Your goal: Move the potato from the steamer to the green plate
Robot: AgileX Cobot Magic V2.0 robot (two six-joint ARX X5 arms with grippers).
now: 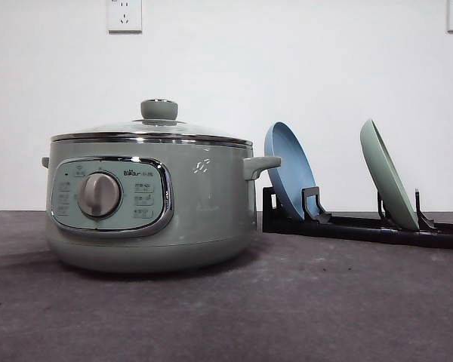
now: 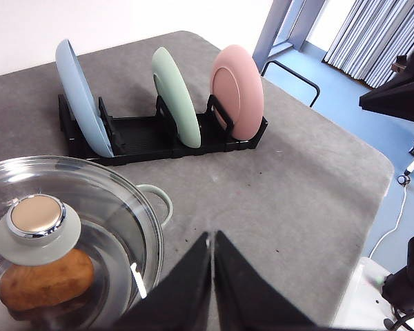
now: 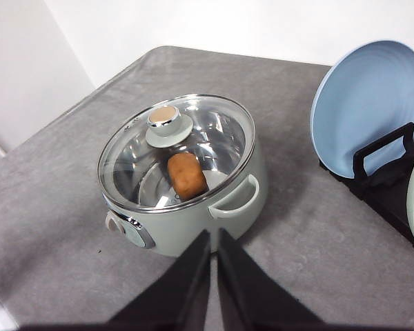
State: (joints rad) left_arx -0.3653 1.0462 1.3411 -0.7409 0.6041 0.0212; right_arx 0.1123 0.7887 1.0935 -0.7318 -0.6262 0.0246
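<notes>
potato (image 3: 187, 176) under lid, pink plate (image 2: 237, 92) racked

Robotics test room, staged as kitchen: grey-clothed table (image 2: 297, 172), bare white wall with sockets (image 1: 124, 14), blue floor (image 2: 345, 89), curtains (image 2: 379, 31), equipment stands (image 2: 400, 89).

Sage-green steamer (image 1: 204, 219), orange-brown potato (image 3: 187, 176), mint-green plate (image 2: 176, 97), blue plate (image 2: 81, 97), pink plate (image 2: 238, 90).
</notes>
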